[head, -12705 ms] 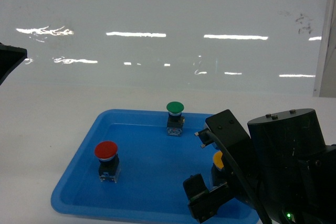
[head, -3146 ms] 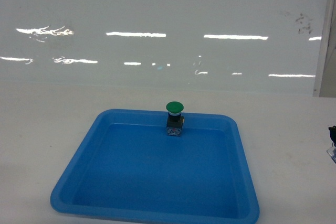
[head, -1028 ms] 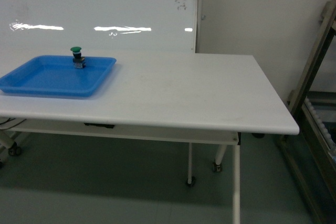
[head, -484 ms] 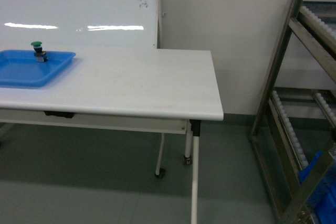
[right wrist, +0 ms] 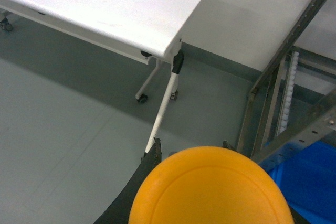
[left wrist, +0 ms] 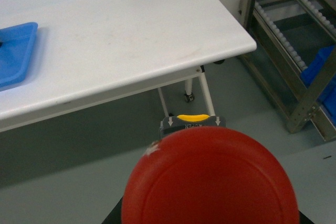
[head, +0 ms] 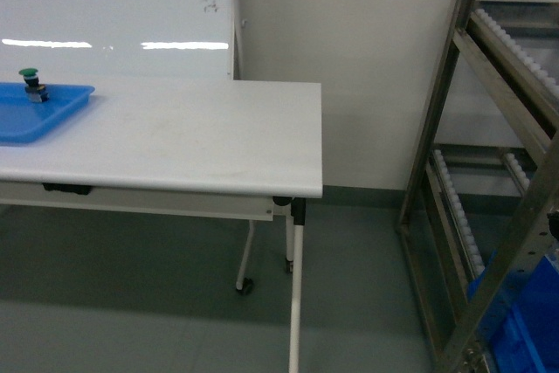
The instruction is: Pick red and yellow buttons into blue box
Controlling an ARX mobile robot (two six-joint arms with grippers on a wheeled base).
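Two buttons in transit: red button (left wrist: 210, 179) gripped in left tool, yellow button (right wrist: 210, 187) in right. Blue box (head: 524, 338) sat low in rack (head: 489, 128). Advice: approach squarely, release above box.

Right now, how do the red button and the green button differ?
The red button fills the left wrist view, carried off the table; the green button stands upright in the blue tray on the white table. Red cap versus green cap. Both have round mushroom caps.
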